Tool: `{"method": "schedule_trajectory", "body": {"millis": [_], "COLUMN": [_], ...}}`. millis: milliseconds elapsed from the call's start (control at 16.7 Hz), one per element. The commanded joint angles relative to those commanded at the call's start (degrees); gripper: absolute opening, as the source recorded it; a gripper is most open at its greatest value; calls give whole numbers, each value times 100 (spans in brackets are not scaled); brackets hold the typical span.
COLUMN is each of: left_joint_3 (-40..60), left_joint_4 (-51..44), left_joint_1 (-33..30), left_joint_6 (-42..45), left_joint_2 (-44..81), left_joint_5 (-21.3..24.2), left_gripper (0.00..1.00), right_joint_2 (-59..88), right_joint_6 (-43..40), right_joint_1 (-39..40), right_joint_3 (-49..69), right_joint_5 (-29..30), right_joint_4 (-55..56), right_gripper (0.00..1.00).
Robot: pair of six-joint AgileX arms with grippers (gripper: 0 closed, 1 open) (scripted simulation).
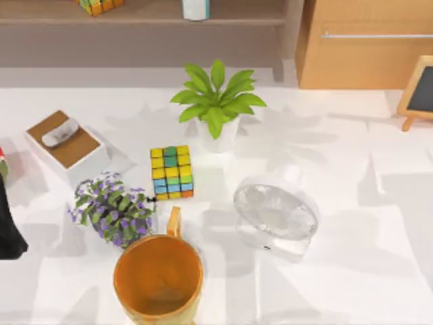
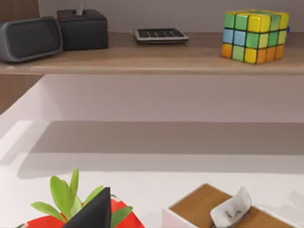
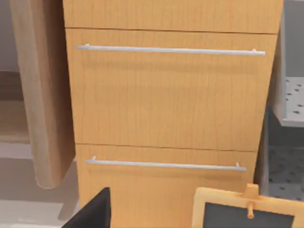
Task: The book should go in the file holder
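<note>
White worktop (image 1: 352,271) from above: leafy green plant (image 1: 216,101) in a white pot at 12 o'clock, colour cube (image 1: 172,172) at centre, tissue box (image 1: 66,145) at 9, purple-flowered plant (image 1: 111,208) at 8, orange mug (image 1: 158,276) at 6, white fan (image 1: 276,215) at 4, small framed blackboard (image 1: 421,95) at 2. Left arm (image 1: 8,227) is a dark shape at the left edge; pincer state cannot tell.

Left wrist: wooden shelf (image 2: 152,59) with speaker (image 2: 29,38), dark box (image 2: 82,29), calculator (image 2: 160,34), a second cube (image 2: 255,36); tissue box (image 2: 223,213) below, a strawberry-like red object (image 2: 42,222) beside a dark pincer tip (image 2: 95,211).

Right wrist: wooden drawer cabinet (image 3: 166,104), two bar handles, blackboard (image 3: 247,211) at its foot; fingers' state cannot tell.

Book and file holder: whereabouts cannot tell.
</note>
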Motion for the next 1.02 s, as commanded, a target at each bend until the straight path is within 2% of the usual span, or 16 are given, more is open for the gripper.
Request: {"method": "schedule_trajectory", "body": {"millis": [600,780,1020], "left_joint_3": [0,0,0], "left_joint_4": [0,0,0], "left_joint_1": [0,0,0], "left_joint_6": [0,0,0], "left_joint_2": [0,0,0], "left_joint_5": [0,0,0], "left_gripper": [100,100,100], "right_joint_2": [6171,7819,9517], "right_joint_6": [-103,-109,-87], "right_joint_1": [2041,2380,2546], "right_joint_3": [4828,6174,7537], "right_joint_5": [2212,2644,2935], "right_joint_4": [1330,1722,2130], "right_gripper": [100,100,100]}}
